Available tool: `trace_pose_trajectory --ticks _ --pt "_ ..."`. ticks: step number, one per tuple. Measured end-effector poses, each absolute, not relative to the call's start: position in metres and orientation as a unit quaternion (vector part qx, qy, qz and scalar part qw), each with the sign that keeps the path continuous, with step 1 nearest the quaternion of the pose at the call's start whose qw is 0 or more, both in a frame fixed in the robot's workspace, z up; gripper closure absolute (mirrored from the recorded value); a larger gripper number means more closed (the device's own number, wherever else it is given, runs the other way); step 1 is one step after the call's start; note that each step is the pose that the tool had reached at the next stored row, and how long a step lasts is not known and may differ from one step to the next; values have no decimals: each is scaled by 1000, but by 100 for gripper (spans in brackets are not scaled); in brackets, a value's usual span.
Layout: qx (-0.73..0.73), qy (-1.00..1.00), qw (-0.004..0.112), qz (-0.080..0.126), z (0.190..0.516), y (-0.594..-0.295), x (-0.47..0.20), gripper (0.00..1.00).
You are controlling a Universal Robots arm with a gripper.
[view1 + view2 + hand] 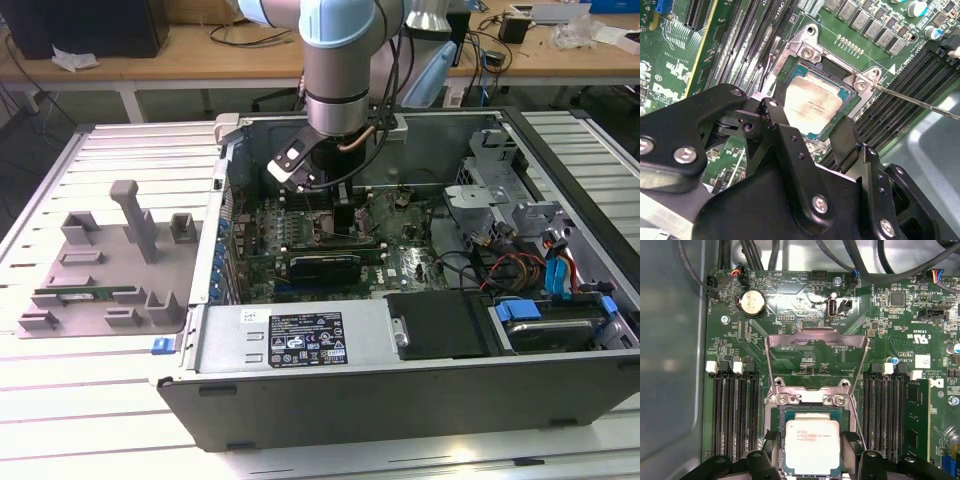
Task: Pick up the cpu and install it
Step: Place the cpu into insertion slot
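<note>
Both wrist views, cpu (812, 447) in socket (805, 399), exterior view, arm (340, 70) in case (400, 390)

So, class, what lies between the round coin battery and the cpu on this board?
In the first wrist view, the flipped-open metal socket frame lies between the coin battery and the cpu, which sits in its socket.

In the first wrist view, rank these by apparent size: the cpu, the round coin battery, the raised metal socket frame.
1. raised metal socket frame
2. cpu
3. round coin battery
</note>
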State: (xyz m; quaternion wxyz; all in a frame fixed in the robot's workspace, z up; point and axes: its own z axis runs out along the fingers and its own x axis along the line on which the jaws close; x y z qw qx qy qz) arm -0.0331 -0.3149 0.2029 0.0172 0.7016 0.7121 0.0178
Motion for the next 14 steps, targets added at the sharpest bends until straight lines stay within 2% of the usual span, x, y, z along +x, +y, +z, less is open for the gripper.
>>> trace_pose_trajectory --ticks 14 --pt "702 712 18 17 201 -315 -33 38"
